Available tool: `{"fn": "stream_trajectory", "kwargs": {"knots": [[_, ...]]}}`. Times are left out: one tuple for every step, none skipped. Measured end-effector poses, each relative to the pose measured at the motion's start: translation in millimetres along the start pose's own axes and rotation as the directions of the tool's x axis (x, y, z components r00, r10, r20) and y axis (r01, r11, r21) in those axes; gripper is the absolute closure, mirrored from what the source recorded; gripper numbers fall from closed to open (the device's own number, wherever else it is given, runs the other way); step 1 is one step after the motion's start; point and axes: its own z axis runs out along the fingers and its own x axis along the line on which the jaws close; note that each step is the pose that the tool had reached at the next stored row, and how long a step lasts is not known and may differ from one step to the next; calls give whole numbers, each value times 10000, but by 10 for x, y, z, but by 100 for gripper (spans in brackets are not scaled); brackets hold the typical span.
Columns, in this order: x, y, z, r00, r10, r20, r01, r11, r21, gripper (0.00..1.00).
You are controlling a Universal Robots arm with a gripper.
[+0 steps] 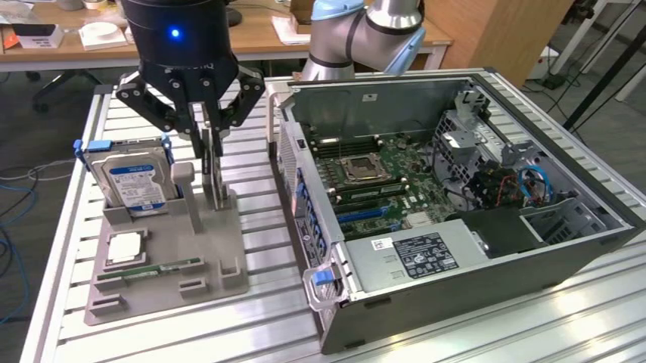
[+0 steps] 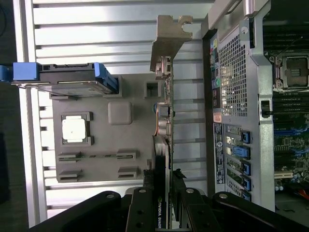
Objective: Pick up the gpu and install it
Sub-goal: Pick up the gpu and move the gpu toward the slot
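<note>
Dark gpu (image 2: pixel 164 145) pinched in tool (image 1: pixel 209 130), on edge, lengthwise level; bracket (image 2: pixel 169 36) toward hard drive (image 2: pixel 63 79).

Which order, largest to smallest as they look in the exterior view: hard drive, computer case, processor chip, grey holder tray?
1. computer case
2. grey holder tray
3. hard drive
4. processor chip
The differences are plain, so nearness to the camera leaves the order unchanged.
</note>
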Motion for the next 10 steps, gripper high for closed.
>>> {"fn": "stream_trajectory", "kwargs": {"knots": [[-1,0,0,10000,0,0,0,10000,0,74],[-2,0,0,10000,0,0,0,10000,0,74],[-3,0,0,10000,0,0,0,10000,0,74],[-4,0,0,10000,0,0,0,10000,0,74],[-7,1,0,10000,0,0,0,10000,0,74],[-9,1,1,10000,0,0,0,10000,-1,74],[-11,1,1,10000,0,1,0,10000,-1,74],[-12,1,1,10000,0,0,0,10000,0,74],[-12,1,1,10000,0,0,0,10000,-1,74],[-13,1,1,10000,0,1,0,10000,-1,74]]}}
